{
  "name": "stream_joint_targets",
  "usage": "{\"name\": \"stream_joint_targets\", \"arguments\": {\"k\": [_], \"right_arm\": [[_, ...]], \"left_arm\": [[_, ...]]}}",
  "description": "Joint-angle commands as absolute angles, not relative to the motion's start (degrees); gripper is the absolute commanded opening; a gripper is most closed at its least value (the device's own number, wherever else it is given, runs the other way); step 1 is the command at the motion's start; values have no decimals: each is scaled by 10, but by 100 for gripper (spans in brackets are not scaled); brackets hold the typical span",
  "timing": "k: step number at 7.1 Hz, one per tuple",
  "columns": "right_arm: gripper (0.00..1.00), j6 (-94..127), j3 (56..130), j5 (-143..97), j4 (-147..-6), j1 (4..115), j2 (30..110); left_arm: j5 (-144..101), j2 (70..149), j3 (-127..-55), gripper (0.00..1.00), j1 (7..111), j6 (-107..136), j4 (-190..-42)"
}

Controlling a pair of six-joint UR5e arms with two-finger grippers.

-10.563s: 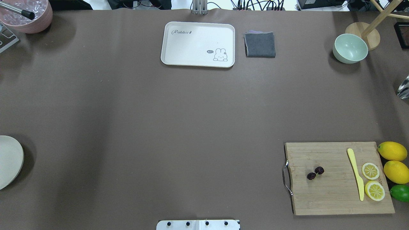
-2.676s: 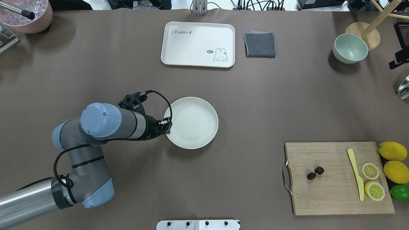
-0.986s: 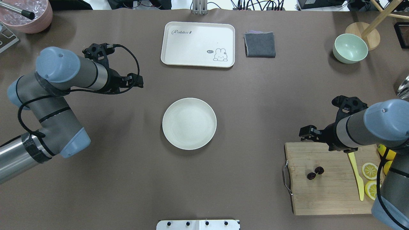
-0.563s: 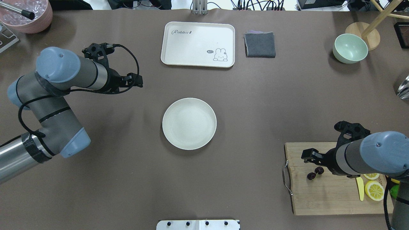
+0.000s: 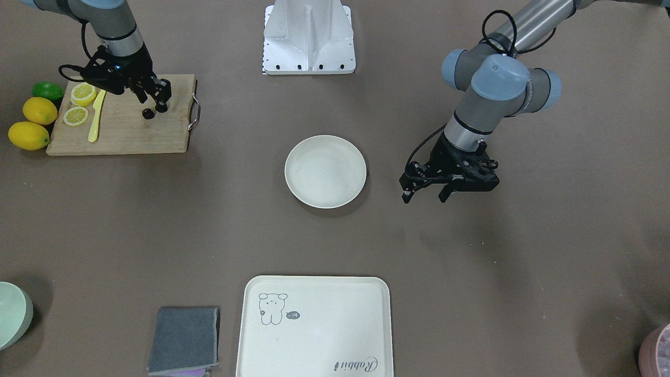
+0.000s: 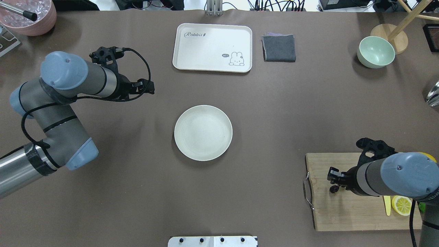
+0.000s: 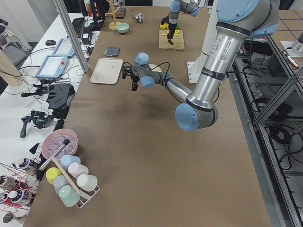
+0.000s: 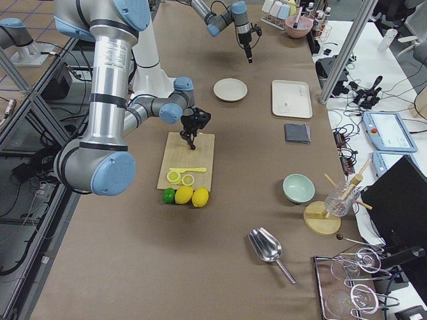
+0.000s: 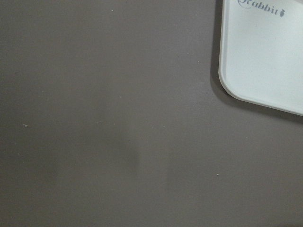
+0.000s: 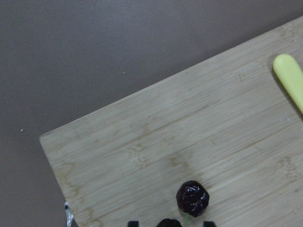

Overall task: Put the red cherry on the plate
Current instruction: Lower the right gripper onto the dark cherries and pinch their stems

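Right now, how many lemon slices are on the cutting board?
2. One lemon slice and a second lie on the cutting board between the yellow knife and whole lemons.

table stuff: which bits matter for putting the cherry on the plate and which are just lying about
For the job: red cherry, plate, right gripper.
Lying about: cutting board, lemons, lime, yellow knife, tray, grey cloth, green bowl.

Open table [image 6: 274, 137] between cutting board [image 6: 346, 212], plate [image 6: 203, 132]
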State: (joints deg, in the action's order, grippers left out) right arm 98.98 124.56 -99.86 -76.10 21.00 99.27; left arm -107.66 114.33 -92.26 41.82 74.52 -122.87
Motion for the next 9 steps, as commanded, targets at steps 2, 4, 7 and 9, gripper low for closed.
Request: {"name": "stream_joint_targets", "arguments": {"k": [2,4,7,9], "right_arm": [[0,991,1243,-990,-765,195,991],[0,991,1244,-990,-765,192,991],[0,987,1265,-995,-767,230,984],[0,964,1279,-1031,-786,285,936]], "left_arm": [[-1077,1143,-921,98,419,744,-1229],[-1077,1143,-921,98,420,744,-1229],[-1077,1144,-923,98,422,744,-1224],[-1078,1143,-923,98,435,729,-1224]]}}
